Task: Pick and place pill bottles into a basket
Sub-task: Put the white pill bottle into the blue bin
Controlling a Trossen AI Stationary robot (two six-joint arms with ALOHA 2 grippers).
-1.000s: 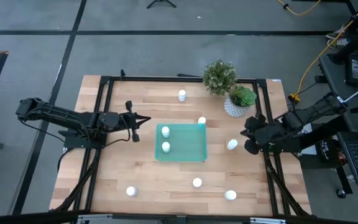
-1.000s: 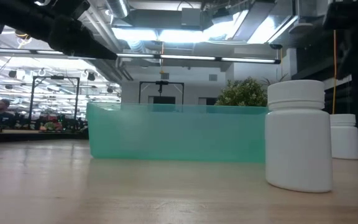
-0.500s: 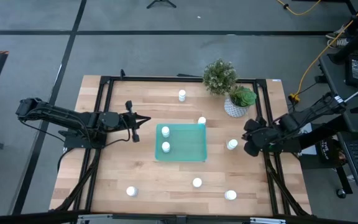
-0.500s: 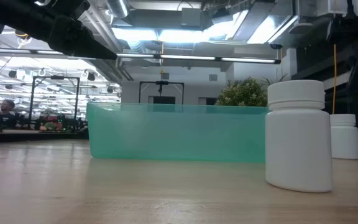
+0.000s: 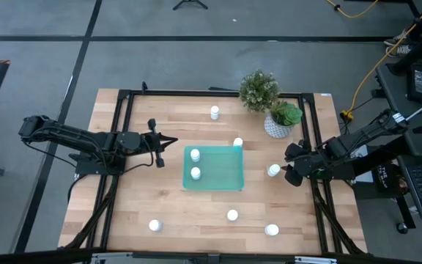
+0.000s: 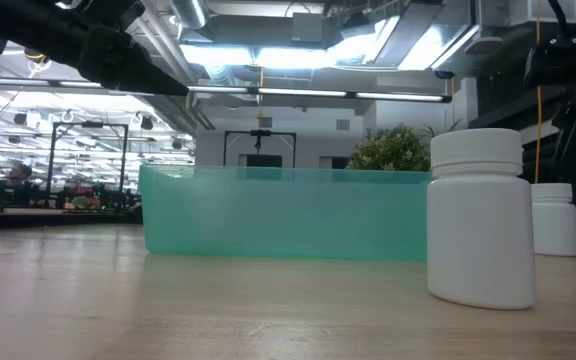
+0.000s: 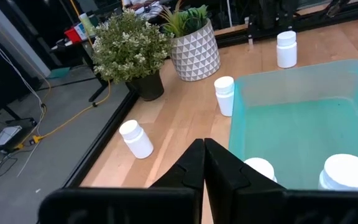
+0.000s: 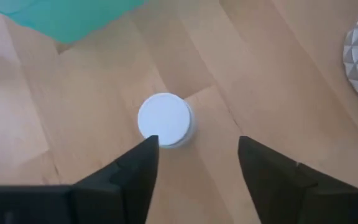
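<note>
Now right hand (image 5: 286, 170) at right-centre, fingers spread, above and just short of a small white capped pill bottle (image 5: 273, 170) upright on the wooden worktop (image 5: 138, 198), probably lining up a grasp. Left hand (image 5: 160, 143) shut, idle left of the teal translucent plastic basket (image 5: 226, 176), which holds two bottles

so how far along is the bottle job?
Done: two bottles stand in the basket. In hand: nothing held; the right end effector is open beside the bottle right of the basket, which shows just ahead of its fingers in the wrist view. Left end effector waits shut, left of the basket. Left: six bottles on the table.
</note>
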